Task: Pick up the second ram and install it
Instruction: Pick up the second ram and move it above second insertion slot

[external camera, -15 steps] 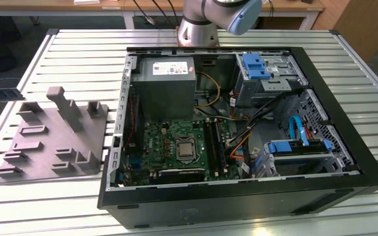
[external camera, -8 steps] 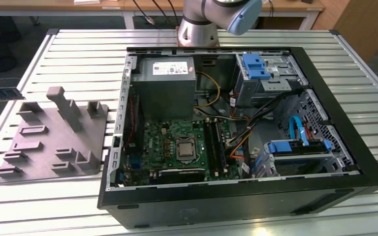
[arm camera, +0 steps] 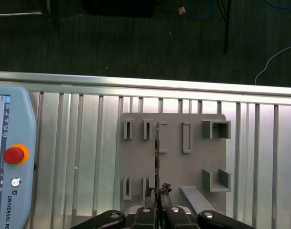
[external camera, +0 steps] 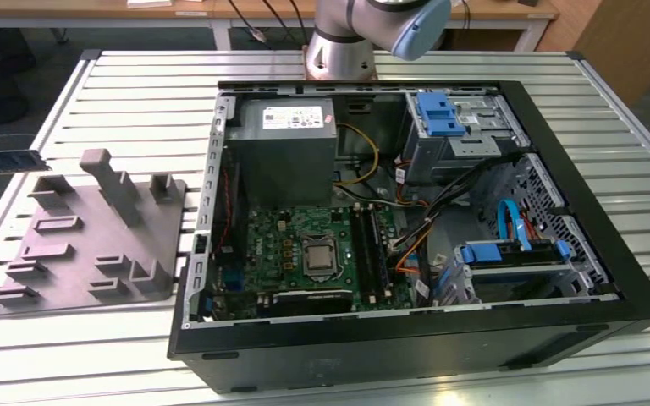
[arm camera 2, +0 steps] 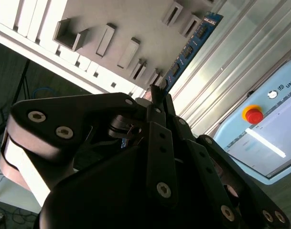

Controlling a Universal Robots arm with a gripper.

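The second ram [arm camera 2: 188, 47] is a dark blue-green board with black chips, sticking out from my gripper [arm camera 2: 157, 93], which is shut on one end of it. In the first wrist view the ram [arm camera: 156, 152] appears edge-on as a thin line running out from the gripper [arm camera: 157, 193], hanging above the grey fixture tray [arm camera: 193, 162]. In the exterior view the ram [external camera: 3, 159] floats level at the exterior view's far left, above and beyond the tray [external camera: 88, 245]. The open computer case [external camera: 596, 279] has long black memory slots [external camera: 368, 245] beside the processor socket.
The ribbed metal table [external camera: 133, 93] carries the tray and the case. A teach pendant with a red stop button [arm camera: 14, 155] lies on the table beside the tray. Cables, drive cages and a power supply [external camera: 285, 144] crowd the case. The arm's base [external camera: 342, 46] stands behind it.
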